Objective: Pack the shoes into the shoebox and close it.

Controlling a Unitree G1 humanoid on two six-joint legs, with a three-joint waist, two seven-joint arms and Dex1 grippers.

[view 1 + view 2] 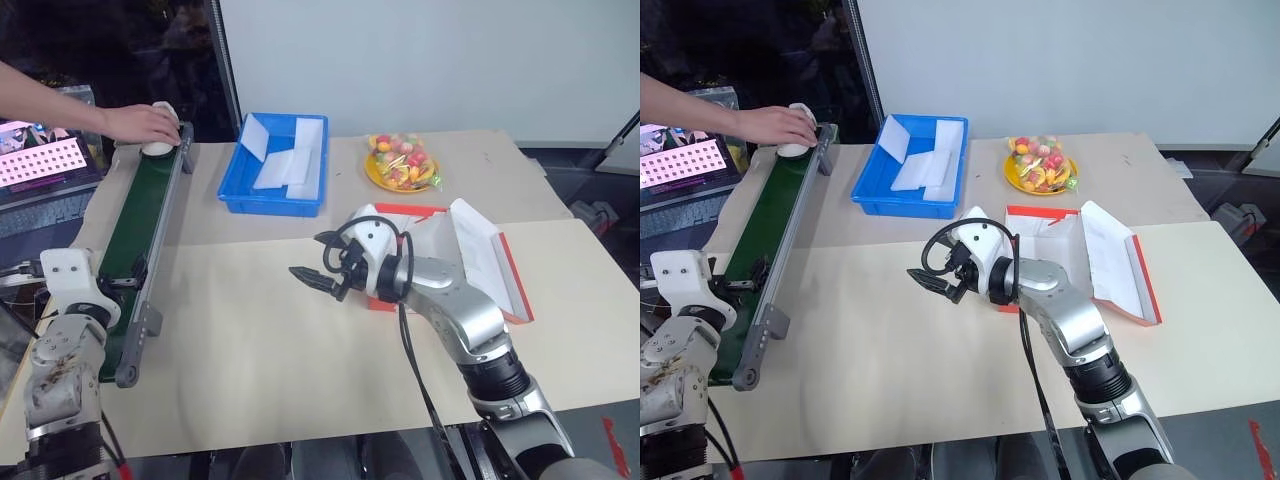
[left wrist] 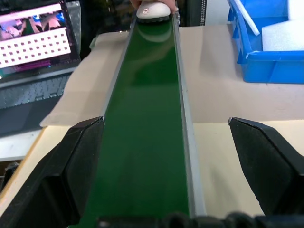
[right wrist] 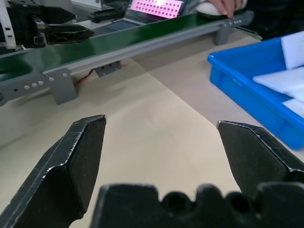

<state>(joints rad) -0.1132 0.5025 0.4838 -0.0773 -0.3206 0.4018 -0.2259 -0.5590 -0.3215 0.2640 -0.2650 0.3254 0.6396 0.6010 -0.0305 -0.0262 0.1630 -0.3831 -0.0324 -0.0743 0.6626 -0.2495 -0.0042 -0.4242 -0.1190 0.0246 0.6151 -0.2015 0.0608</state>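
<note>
While the box waited open, nothing was packed yet; the notes follow.

Shoebox: the red shoebox [image 1: 1080, 250] lay open on the tabletop [image 1: 890, 350], its lid folded out toward the robot's right side, and what could be seen of the white inside held no shoe.

Shoe: one white shoe [image 1: 160, 138] sat at the far end of the green conveyor belt [image 1: 140, 220], under a person's hand [image 1: 140, 122]. A second shoe I could not find.

Left hand: the left hand [image 2: 166, 156] was released, its fingers spread wide over the near end of the belt, holding nothing.

Right hand: the right hand [image 1: 932, 282] was also released and empty, hovering over bare tabletop between the belt and the shoebox.

Other things: a blue bin [image 1: 277, 165] with white foam pieces and a yellow plate of sweets [image 1: 1040, 165] stood behind.

Risk: the shoe would probably come down the belt; if the left hand closed late or off-centre, the shoe could slip past or tip off the rail. The person's hand was near the belt, so an early reach could meet it.

Writing: no brand or label could be read; a screen [image 1: 45, 160] showed a dotted pattern with colourful images above it.
</note>
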